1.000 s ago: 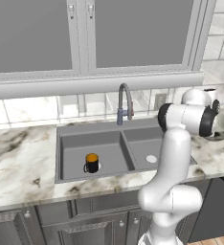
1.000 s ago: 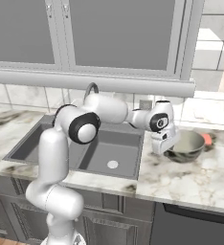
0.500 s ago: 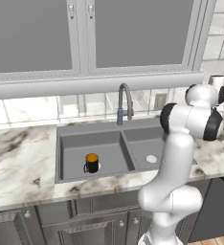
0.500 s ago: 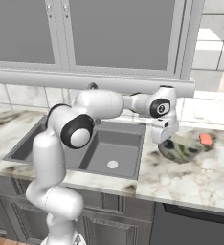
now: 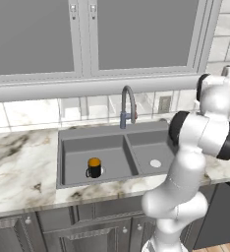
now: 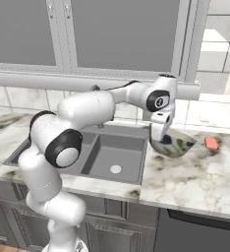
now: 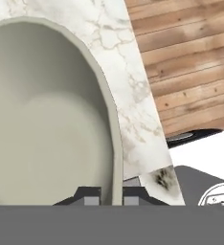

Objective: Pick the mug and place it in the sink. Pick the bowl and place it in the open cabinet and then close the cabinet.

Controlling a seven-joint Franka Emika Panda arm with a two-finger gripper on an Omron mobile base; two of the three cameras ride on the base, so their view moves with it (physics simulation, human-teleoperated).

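Claw (image 7: pixel 111 195) clenched on bowl (image 6: pixel 173 145) rim, above worktop (image 6: pixel 200 172), right of sink (image 5: pixel 112 152). Advise level carriage into cabinet, avoiding tilt and slip.

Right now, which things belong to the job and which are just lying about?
Job:
- mug, standing in the sink
- bowl, rim pinched by the hand, lifted off the counter

Lying about:
- faucet
- small red thing on the counter
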